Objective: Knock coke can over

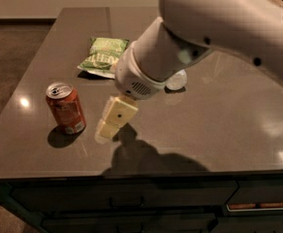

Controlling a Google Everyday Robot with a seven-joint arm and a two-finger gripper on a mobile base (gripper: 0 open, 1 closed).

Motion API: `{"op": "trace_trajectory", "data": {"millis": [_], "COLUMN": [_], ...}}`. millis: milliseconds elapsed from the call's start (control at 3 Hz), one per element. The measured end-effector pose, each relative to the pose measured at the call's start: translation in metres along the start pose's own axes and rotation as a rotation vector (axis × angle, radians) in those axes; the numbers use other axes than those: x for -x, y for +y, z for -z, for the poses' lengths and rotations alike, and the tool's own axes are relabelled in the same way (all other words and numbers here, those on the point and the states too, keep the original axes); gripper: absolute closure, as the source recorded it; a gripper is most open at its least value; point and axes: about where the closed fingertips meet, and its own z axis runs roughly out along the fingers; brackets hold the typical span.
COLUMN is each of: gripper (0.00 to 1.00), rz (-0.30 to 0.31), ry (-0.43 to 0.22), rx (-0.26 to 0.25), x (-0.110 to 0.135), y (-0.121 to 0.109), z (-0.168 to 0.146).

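The coke can (pixel 65 108), red-orange with a silver top and a white patch near its base, stands upright on the dark table (pixel 219 125) at the left. My gripper (pixel 108 127), with cream-coloured fingers, hangs from the big white arm (pixel 199 38) just right of the can, a short gap away and low over the table.
A green chip bag (pixel 104 55) lies behind the can. A clear plastic bottle (pixel 176 81) lies behind my arm, mostly hidden by it. The table's front edge runs just below the can, with dark drawers (pixel 132 200) under it.
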Motion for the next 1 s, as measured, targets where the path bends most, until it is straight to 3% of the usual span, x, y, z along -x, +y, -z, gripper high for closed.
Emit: {"op": "trace_trajectory", "data": {"millis": [667,1000], "gripper": [0.00,0.00], "rz": [0.004,0.005], "ry": [-0.081,-0.104], "rx": [0.050,0.066], "x": [0.072,0.093], "y": [-0.006,-0.006], "z": [-0.057,-0.075]}}
